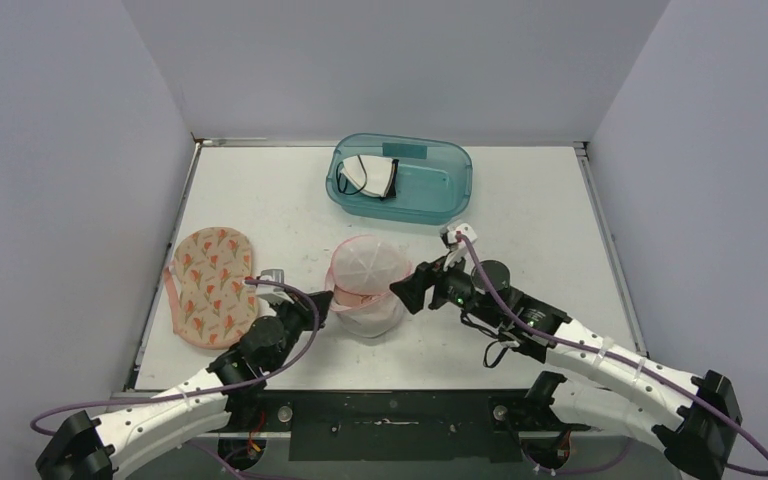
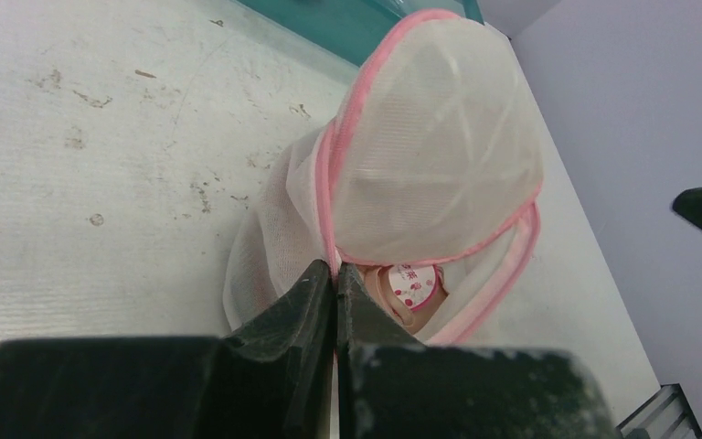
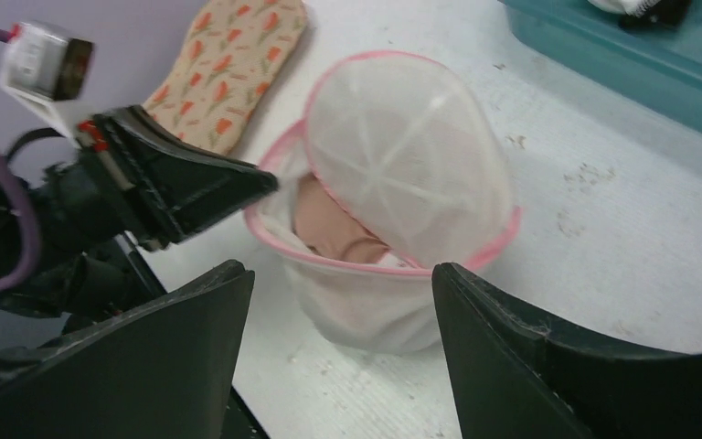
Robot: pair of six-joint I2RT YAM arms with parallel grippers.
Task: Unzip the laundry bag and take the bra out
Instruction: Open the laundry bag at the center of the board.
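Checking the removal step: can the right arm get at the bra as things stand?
Probably yes: the laundry bag gapes toward the open right gripper, the bra shows in the gap, and the left gripper pinches the rim, off to one side.

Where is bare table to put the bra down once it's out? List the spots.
Free: the far-left corner of the table, between the teal bin and the floral pad; and the right side beyond the right arm. Crowded: the near centre, where the left tool and right tool flank the laundry bag.
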